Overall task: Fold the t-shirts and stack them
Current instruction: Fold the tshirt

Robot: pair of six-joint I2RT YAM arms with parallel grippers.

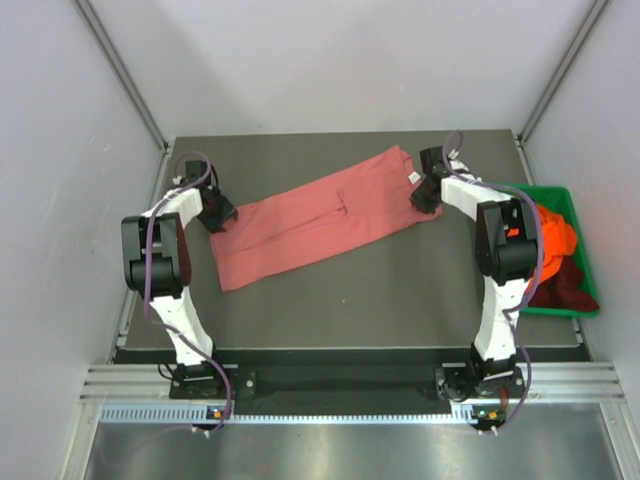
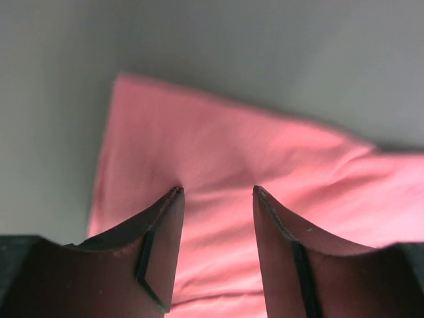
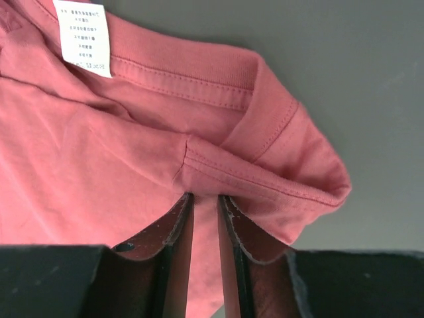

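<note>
Right pincer pinched the salmon-pink t-shirt collar near the far-right corner of the bench; left pincer gaped over its hem. I judged both needed firm grips before folding.

Both arms stretched forward from bases, elbows raised, wrists turned inward. Left gripper low, jaws spread apart. Right gripper low, jaws nearly together, pinching a fold of salmon-pink t-shirt.
</note>
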